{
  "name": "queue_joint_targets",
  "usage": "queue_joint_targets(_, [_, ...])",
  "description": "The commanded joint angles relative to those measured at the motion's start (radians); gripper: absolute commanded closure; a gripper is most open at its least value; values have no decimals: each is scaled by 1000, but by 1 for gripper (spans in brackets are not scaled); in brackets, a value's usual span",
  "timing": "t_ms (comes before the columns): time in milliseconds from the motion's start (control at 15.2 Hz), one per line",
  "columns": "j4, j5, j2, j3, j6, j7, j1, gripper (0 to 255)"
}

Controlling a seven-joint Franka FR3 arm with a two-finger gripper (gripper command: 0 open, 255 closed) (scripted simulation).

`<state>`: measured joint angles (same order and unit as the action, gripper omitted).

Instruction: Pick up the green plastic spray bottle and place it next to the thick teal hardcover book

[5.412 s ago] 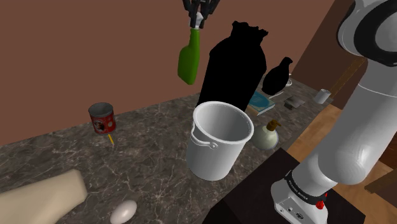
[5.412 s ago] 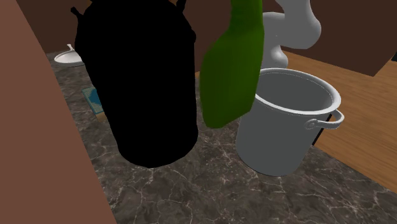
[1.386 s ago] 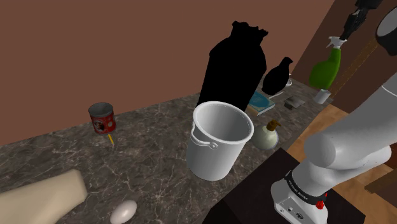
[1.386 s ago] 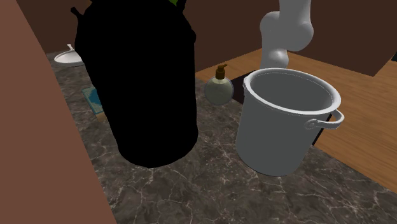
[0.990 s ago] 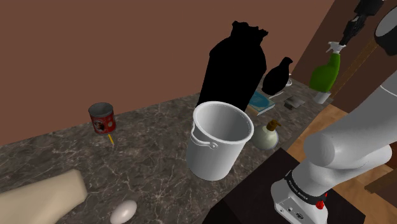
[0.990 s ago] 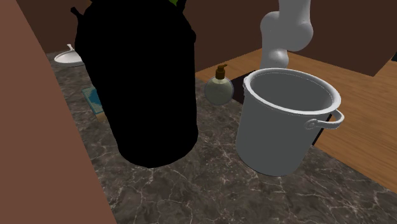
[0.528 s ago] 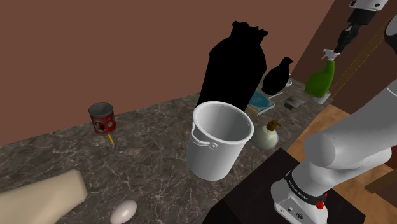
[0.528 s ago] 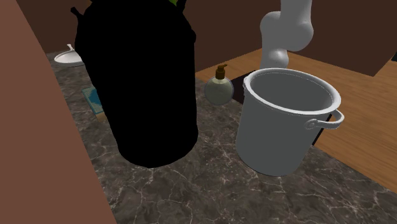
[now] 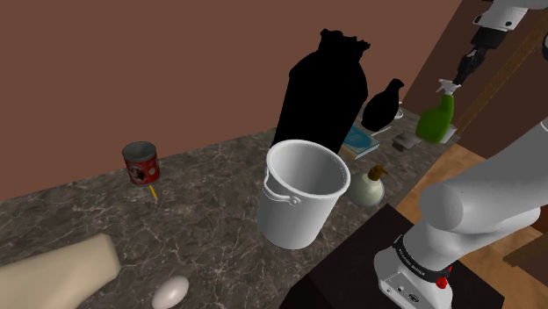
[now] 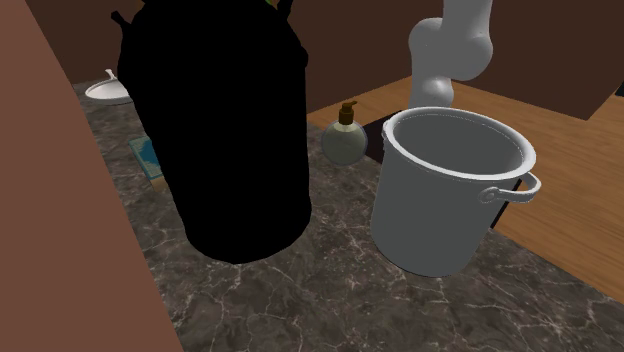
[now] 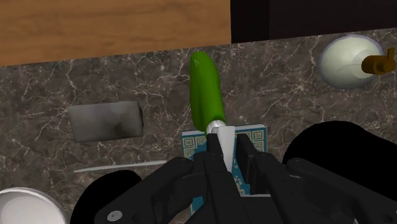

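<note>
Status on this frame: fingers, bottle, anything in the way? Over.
Copy: fingers shut on green spray bottle at its white nozzle. Bottle hangs nozzle-up just past teal book. Grey flat block beside it, apart.

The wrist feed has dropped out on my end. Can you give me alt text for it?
The black hand is shut on the white nozzle of the green spray bottle, whose body extends over a dark marbled counter. A teal patterned book lies directly beneath the hand, with a flat grey slab nearby.
</note>
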<state>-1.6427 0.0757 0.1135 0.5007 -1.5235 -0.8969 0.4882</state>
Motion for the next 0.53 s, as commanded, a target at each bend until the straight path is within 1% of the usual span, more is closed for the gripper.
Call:
queue_joint_targets(0, [-37,3,6,-1,-32,3,0,255])
queue_joint_targets(462, [-153,13,27,-2,-129,13,1,255])
